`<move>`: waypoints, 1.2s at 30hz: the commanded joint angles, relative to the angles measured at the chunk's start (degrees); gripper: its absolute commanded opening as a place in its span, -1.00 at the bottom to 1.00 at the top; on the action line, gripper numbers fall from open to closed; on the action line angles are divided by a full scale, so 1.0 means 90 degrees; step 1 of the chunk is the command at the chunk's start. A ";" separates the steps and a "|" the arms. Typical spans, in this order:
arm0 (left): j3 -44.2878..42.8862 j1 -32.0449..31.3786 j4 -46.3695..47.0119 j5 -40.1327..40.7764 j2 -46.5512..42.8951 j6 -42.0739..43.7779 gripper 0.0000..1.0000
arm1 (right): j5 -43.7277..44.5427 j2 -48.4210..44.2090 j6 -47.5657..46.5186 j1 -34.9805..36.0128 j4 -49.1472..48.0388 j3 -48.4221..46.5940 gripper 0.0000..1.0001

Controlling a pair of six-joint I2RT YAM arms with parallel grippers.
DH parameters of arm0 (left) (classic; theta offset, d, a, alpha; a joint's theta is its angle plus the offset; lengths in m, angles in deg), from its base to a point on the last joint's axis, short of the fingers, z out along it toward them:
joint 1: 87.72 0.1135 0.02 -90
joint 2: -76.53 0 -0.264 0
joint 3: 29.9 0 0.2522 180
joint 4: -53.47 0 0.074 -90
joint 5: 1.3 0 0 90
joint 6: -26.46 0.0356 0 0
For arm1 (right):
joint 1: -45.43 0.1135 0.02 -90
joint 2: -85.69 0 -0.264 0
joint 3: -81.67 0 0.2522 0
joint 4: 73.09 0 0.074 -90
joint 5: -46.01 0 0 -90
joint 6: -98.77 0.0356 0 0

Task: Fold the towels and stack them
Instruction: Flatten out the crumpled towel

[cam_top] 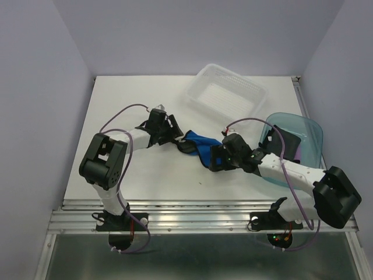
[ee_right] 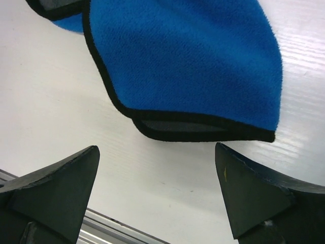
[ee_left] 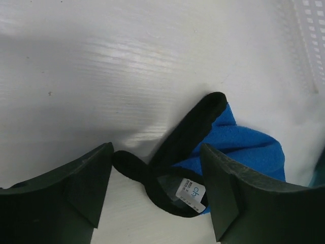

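Observation:
A bright blue towel (cam_top: pixel 201 146) with dark edging lies crumpled on the white table between my two grippers. My left gripper (cam_top: pixel 175 134) is open at its left end. In the left wrist view the towel (ee_left: pixel 244 145) has a curled black edge with a white label (ee_left: pixel 191 193) lying between the open gripper (ee_left: pixel 157 195). My right gripper (cam_top: pixel 215 158) is open at the towel's near right side. In the right wrist view the towel's folded-over corner (ee_right: pixel 188 61) lies just ahead of the open, empty gripper (ee_right: pixel 157 178). A black towel (cam_top: pixel 287 142) and a purple towel (cam_top: pixel 298 153) lie in the tray.
A white perforated basket (cam_top: pixel 228 92) stands at the back, its wall showing in the left wrist view (ee_left: pixel 312 35). A translucent blue-green tray (cam_top: pixel 309 131) stands at the right, behind my right arm. The table's metal front rail (ee_right: pixel 101 226) is close below the right gripper.

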 commanded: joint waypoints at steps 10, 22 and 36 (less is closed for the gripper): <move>-0.0116 -0.0145 0.0479 -0.0530 0.0209 -0.0012 -1.00 | 0.0032 -0.0438 0.1126 0.0016 -0.0841 0.0543 1.00; 0.1192 -0.0154 0.0792 -0.0150 -0.1588 -0.0100 -1.00 | 0.0962 -0.0555 0.1918 0.0016 -0.0498 0.0622 1.00; 0.2297 -0.0193 0.0870 -0.0228 -0.2877 -0.0335 -1.00 | 0.1401 0.0274 0.2163 0.0016 -0.1220 0.0319 0.94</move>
